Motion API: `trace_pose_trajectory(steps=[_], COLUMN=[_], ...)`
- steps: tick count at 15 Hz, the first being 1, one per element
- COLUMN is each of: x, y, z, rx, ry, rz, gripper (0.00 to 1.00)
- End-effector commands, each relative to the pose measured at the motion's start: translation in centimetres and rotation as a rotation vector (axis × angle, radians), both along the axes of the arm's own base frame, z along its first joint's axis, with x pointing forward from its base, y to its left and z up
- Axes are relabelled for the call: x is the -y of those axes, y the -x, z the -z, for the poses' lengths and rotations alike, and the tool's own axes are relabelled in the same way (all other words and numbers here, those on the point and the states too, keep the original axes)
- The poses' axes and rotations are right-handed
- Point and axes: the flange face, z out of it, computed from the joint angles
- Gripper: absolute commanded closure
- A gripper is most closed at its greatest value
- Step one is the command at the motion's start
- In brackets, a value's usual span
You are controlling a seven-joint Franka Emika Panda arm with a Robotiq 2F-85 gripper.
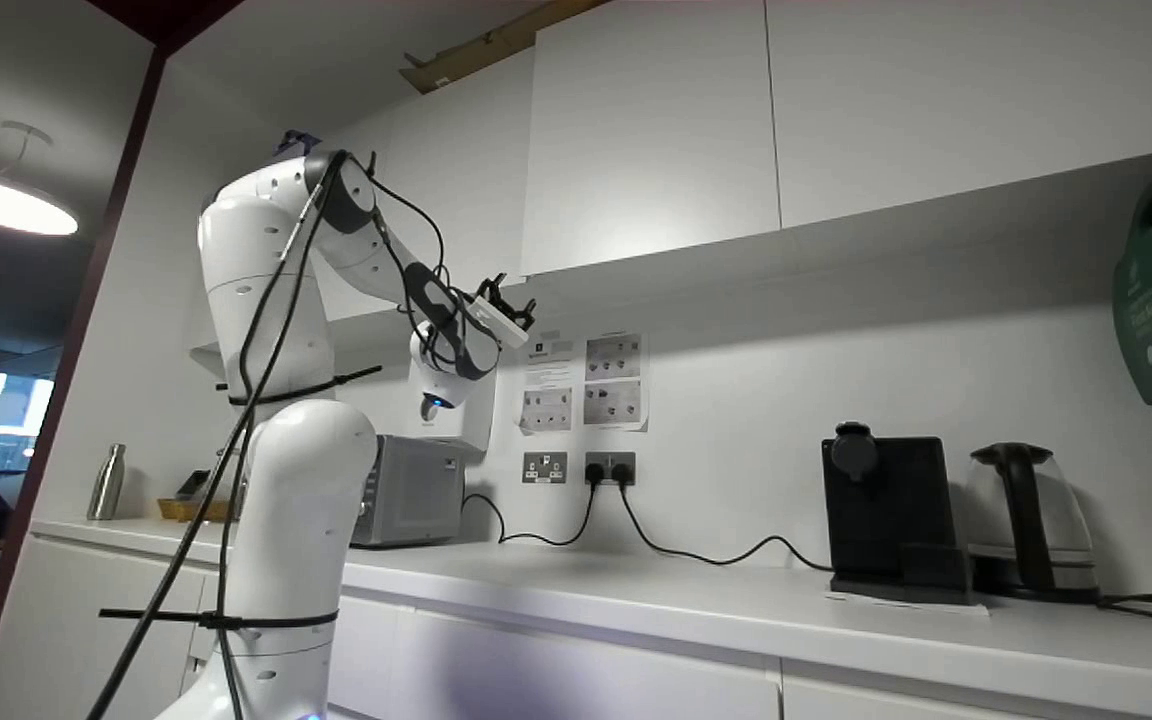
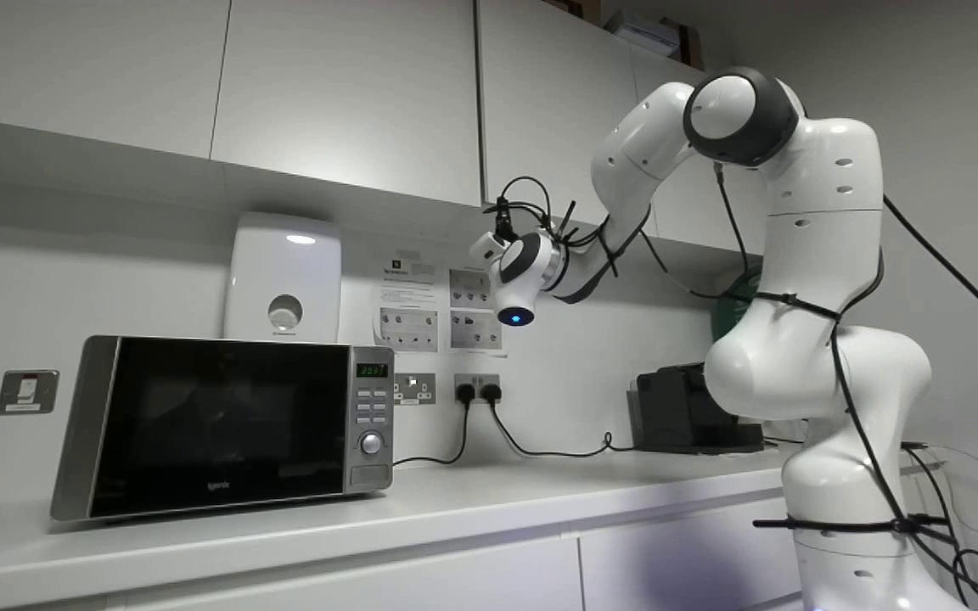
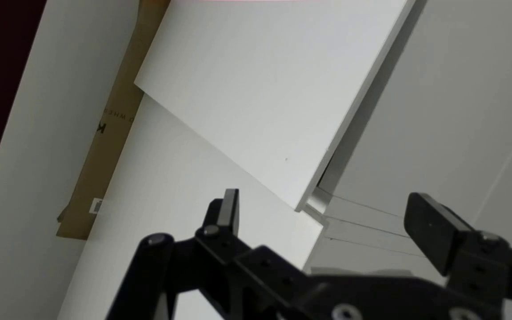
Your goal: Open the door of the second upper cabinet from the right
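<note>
slightly proud door (image 3: 267, 84) edge (gripper (image 3: 326, 209) wide)

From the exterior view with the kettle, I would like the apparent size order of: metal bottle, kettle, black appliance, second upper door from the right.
Largest to smallest:
second upper door
black appliance
kettle
metal bottle

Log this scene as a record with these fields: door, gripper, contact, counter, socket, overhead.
door: flat white, standing slightly proud of the neighbouring panel in the wrist view, so apparently just ajar
gripper: open, nothing held, near the door's lower corner
contact: cannot tell whether the gripper touches the door
counter: microwave, coffee machine, kettle
socket: two black plugs in it
overhead: cardboard above the neighbouring panel
</note>
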Motion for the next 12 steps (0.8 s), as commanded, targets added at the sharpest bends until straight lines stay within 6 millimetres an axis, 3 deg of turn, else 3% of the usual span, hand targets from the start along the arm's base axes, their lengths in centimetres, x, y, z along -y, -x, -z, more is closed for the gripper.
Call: trace_pose_trajectory(steps=[1, 7, 12], x=[0.6, 4.0, 3.5], y=[-1.2, -3.2, -3.7], z=[-1.8, -4.2, -3.9], rx=[0.032, 0.102, 0.07], ry=[0.01, -0.045, -0.101], rz=[-0.029, -0.071, -0.258], gripper=[0.0, 0.0, 0.0])
